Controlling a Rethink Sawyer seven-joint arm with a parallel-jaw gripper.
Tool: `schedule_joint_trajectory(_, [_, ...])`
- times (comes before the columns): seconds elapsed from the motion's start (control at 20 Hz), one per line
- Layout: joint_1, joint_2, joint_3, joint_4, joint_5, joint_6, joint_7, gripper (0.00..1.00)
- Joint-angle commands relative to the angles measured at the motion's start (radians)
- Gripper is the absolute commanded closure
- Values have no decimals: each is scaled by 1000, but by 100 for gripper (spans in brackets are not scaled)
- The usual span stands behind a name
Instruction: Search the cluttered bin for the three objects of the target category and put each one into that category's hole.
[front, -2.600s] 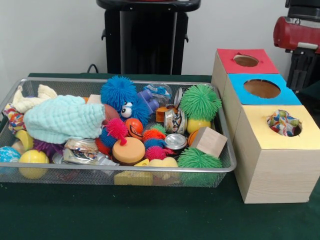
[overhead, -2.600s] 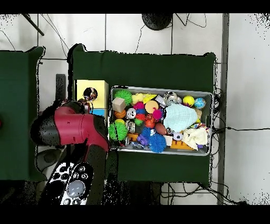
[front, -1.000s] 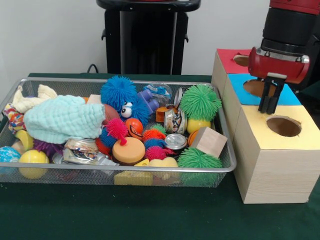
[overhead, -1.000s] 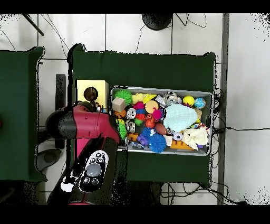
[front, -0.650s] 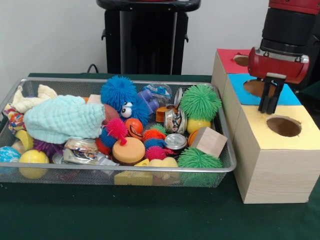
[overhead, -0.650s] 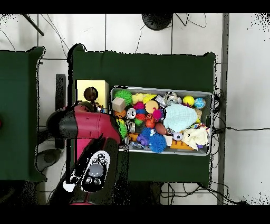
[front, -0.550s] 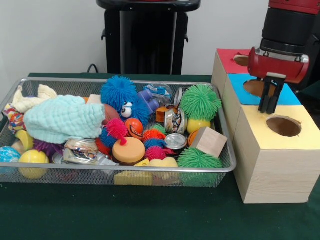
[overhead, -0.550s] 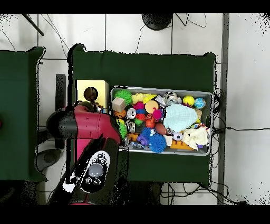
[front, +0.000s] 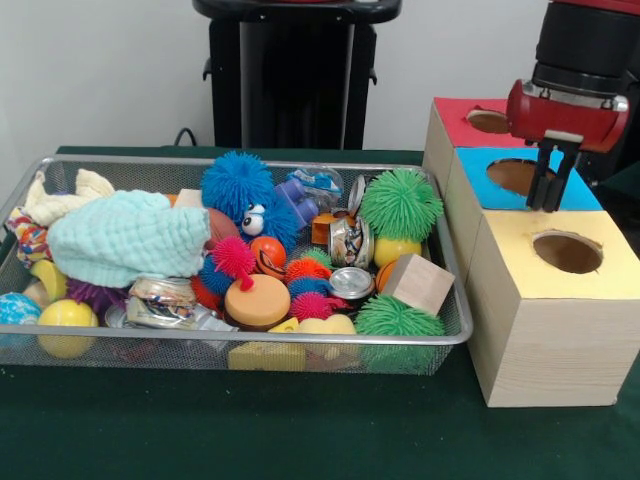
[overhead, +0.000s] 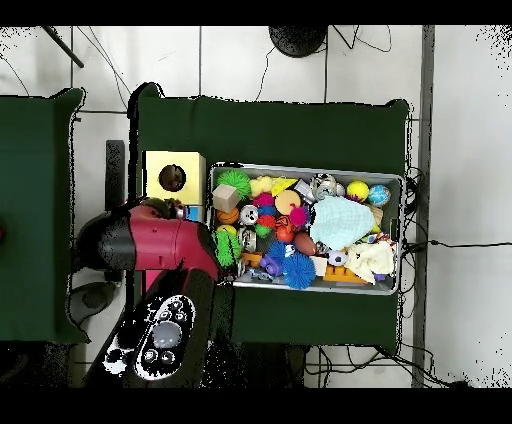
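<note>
bin (front: 250, 345) crammed with toys; gripper (front: 551, 205), narrow and empty, above blue box (front: 565, 193).

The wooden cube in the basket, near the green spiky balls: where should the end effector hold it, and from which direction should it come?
Grip the wooden cube across two opposite flat side faces, coming from above. It sits tilted on top of the clutter, top face exposed. The basket wall and the green spiky balls crowd its sides, so a sideways approach looks blocked. Turning the wrist to match its tilt would probably help.
</note>
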Motion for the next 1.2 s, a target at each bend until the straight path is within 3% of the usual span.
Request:
schedule_joint_trajectory(0.05, [0, -71, -17, 62, -19, 196, 162, 100])
schedule_joint_trajectory(0.25, [6, -116, -45, 76, -30, 233, 160, 100])
schedule_joint_trajectory(0.6, [-11, -163, -37, 145, -41, 179, 141, 100])
schedule_joint_trajectory(0.8, [-9, -171, -56, 97, -93, 184, 86, 100])
schedule_joint_trajectory(1.2, [-10, -169, -60, 78, -122, 198, 91, 100])
